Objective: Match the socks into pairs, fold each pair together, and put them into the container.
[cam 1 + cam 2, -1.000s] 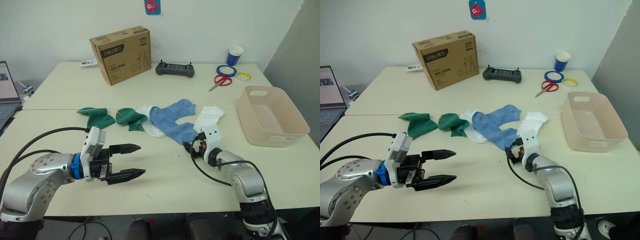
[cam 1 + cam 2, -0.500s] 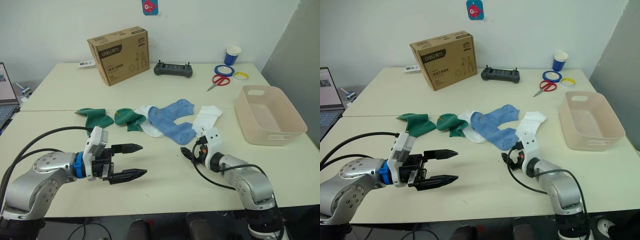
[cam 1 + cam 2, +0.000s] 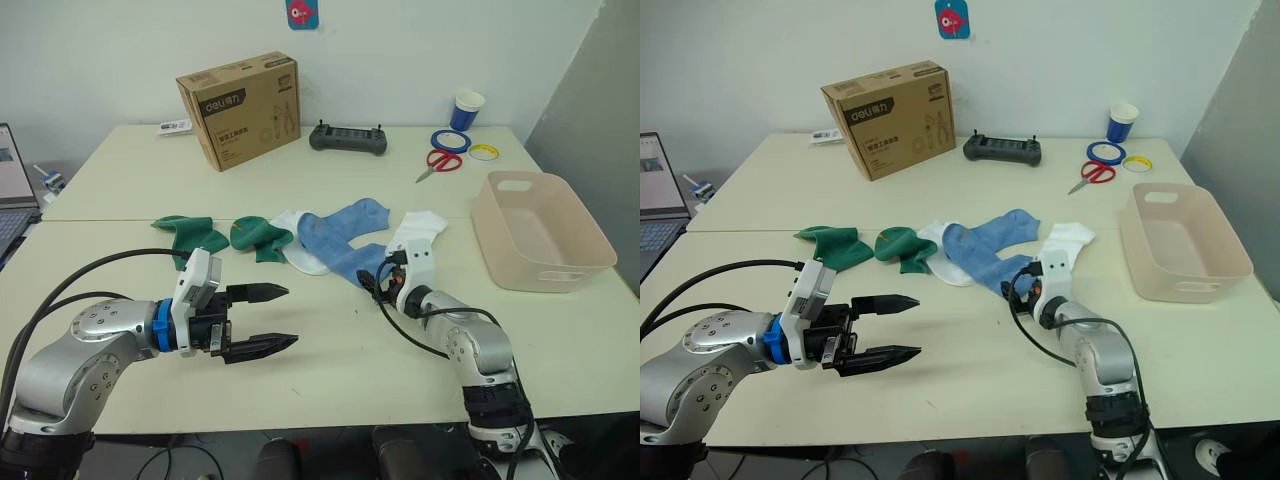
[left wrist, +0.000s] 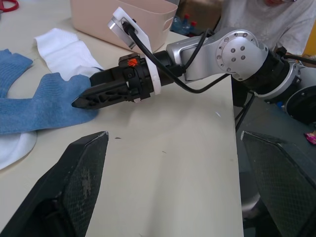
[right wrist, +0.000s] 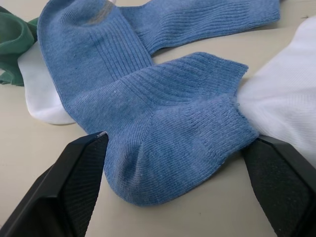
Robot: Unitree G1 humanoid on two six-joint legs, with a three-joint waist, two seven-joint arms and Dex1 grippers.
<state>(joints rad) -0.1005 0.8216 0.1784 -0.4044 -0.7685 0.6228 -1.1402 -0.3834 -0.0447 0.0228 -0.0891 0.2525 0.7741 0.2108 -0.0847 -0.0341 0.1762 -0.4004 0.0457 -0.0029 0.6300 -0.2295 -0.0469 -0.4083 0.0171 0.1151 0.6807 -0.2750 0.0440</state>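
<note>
Several socks lie in a row across the middle of the table: two dark green socks, a white sock partly under two light blue socks, and another white sock. My right gripper is open, low on the table, with the near end of a blue sock between its fingers. My left gripper hovers open and empty in front of the green socks. The pinkish-beige container stands empty at the right.
At the back of the table are a cardboard box, a black controller, red scissors, tape rolls and a blue cup. A laptop sits at the left edge. A person in a grey shirt is beyond my right arm.
My right gripper has moved only slightly, staying at the near end of the blue sock. The left gripper has stayed open and barely moved.
</note>
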